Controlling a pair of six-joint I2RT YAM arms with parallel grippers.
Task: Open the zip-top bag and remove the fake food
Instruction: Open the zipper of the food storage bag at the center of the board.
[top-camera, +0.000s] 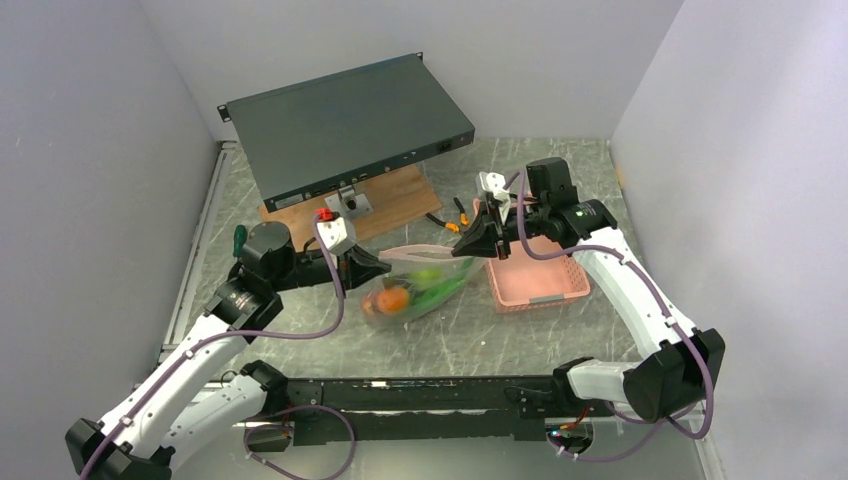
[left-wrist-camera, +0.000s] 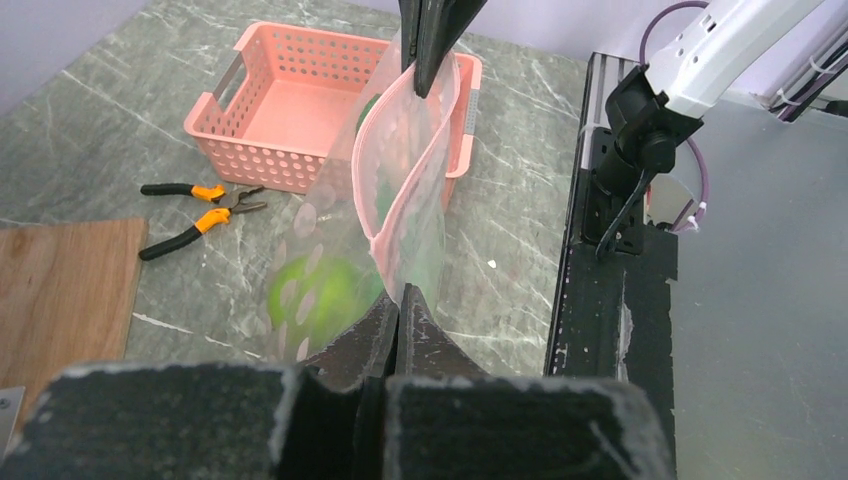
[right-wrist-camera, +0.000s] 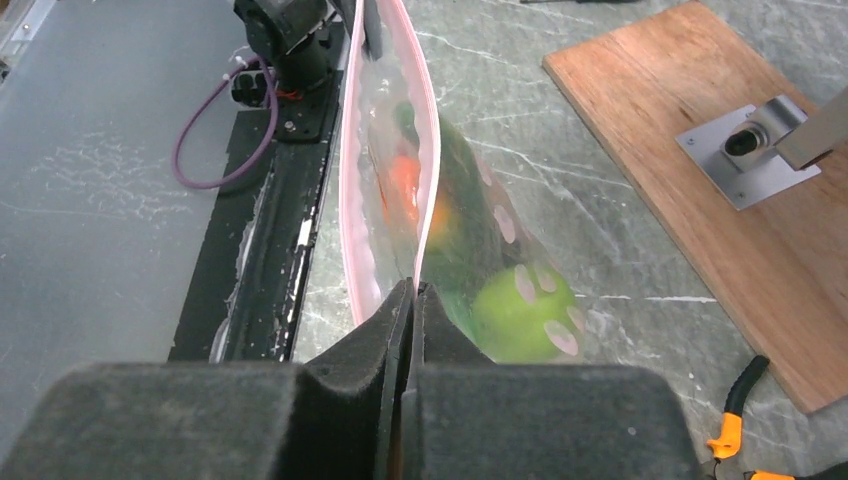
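Though vague overhead, green apple (right-wrist-camera: 522, 312) wrist-clear.

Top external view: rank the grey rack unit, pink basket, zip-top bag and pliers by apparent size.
1. Largest: grey rack unit.
2. Next: zip-top bag and pink basket. They look about alike. The bag is partly raised toward the camera and the basket is partly hidden by an arm, so I won't rank them.
3. Smallest: pliers.

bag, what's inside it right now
Through the bag a green apple, an orange piece and other green pieces show. Whatever lies beneath those is covered, and the plastic blurs the details.
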